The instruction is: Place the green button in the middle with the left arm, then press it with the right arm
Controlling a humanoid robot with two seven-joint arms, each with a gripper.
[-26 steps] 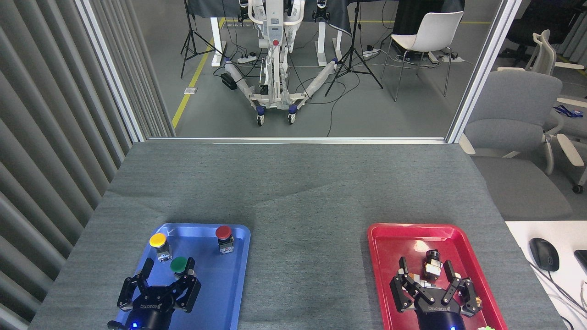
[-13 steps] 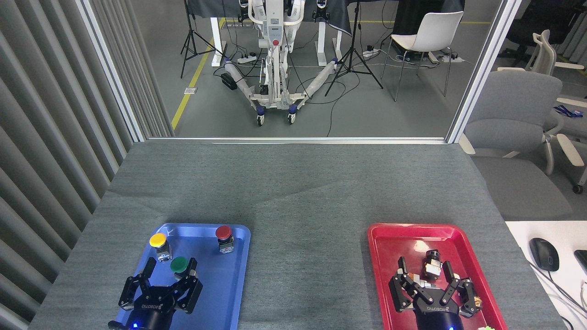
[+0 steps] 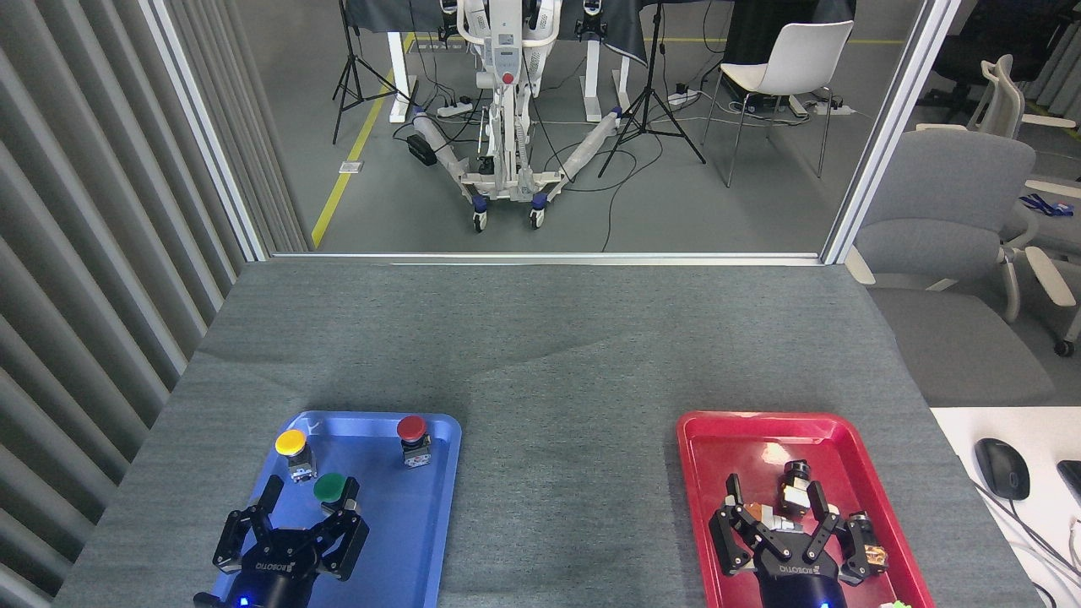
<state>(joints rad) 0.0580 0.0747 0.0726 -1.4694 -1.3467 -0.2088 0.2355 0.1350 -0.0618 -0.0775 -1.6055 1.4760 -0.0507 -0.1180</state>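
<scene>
The green button (image 3: 329, 487) stands upright in the blue tray (image 3: 405, 523) at the near left of the table. My left gripper (image 3: 311, 496) is open above it, on its near side, one finger on each side of the cap, not closed on it. The middle (image 3: 566, 490), a bare strip of dark grey cloth between the two trays, has nothing on it. Over the red tray (image 3: 726, 435) my right gripper (image 3: 773, 498) hangs open above small parts and holds nothing.
A yellow button (image 3: 291, 445) and a red button (image 3: 412, 431) also stand in the blue tray, beyond the green one. A small black-and-silver part (image 3: 794, 483) lies in the red tray. A mouse (image 3: 1002, 468) sits on a white desk to the right.
The right gripper has drifted slightly left and toward me over the red tray. The left gripper has shifted only a little around the green button, which has not moved.
</scene>
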